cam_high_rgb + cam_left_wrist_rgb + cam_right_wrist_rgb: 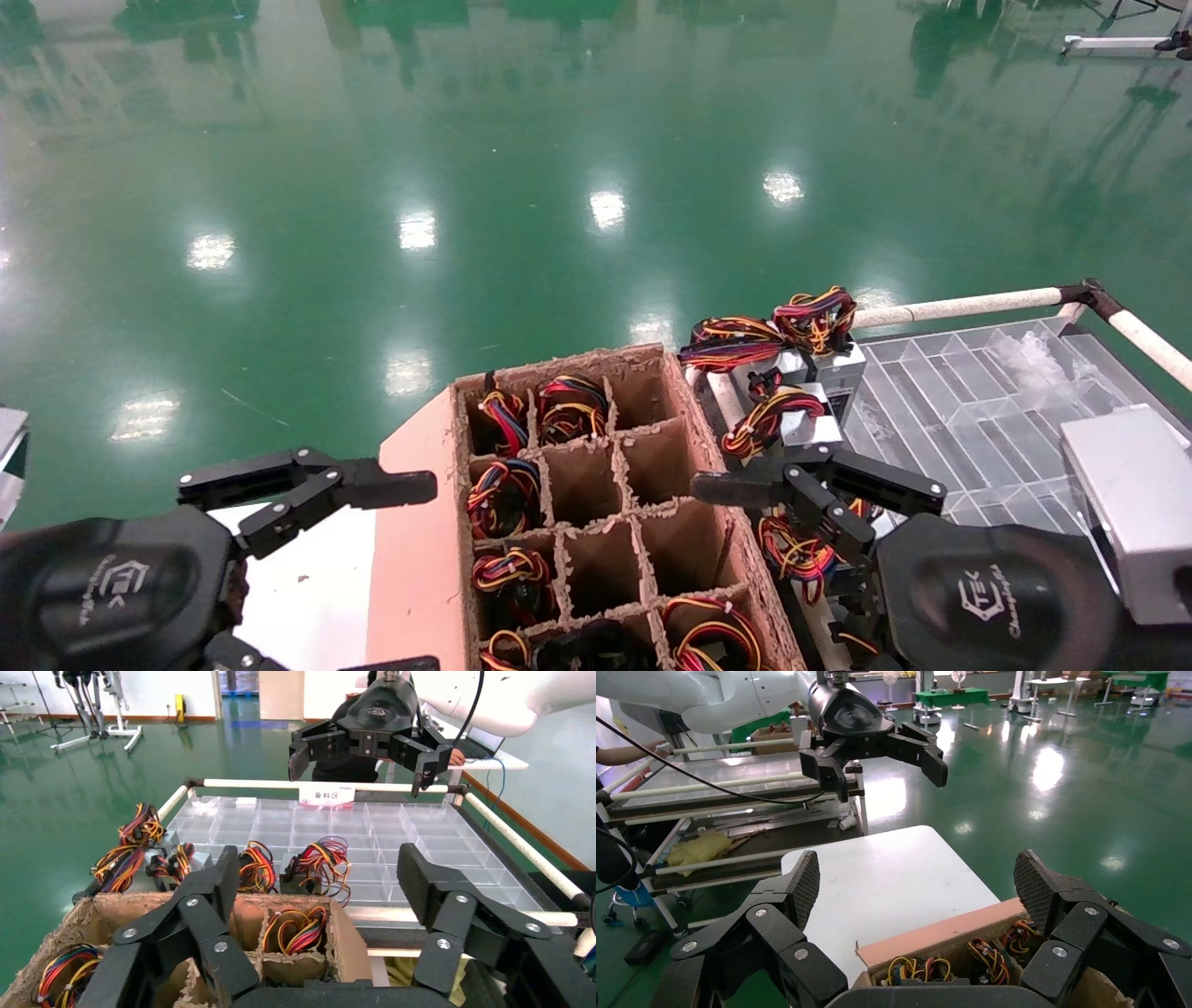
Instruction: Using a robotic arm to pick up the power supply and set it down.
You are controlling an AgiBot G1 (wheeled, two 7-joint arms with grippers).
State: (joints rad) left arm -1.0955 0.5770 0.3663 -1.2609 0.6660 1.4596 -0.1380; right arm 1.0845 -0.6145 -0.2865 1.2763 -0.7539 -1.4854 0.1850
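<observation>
Two claws hang wide and empty over the work: the left claw (307,485) above the white counter (307,596) beside the cardboard divider box (596,522), the right claw (810,494) over the seam between that box and the clear compartment tray (978,410). Several power supplies lie at the tray's near-left edge; the nearest power supply (792,424), a grey box with its coiled red, yellow and black wires, sits beneath the right claw. The step in hand looks like the reach to grasp. To do it well, I judge the right claw should come down with its jaws straddling the metal body, not the wire bundle, which would likely give and slip, and stay clear of the neighbouring units that touch it. More wire bundles fill several cells of the divider box. White rails (959,304) frame the tray, which stands on a cart. Around everything spreads a glossy green floor (466,186) mirroring ceiling lights, with other racks and stands far off.
</observation>
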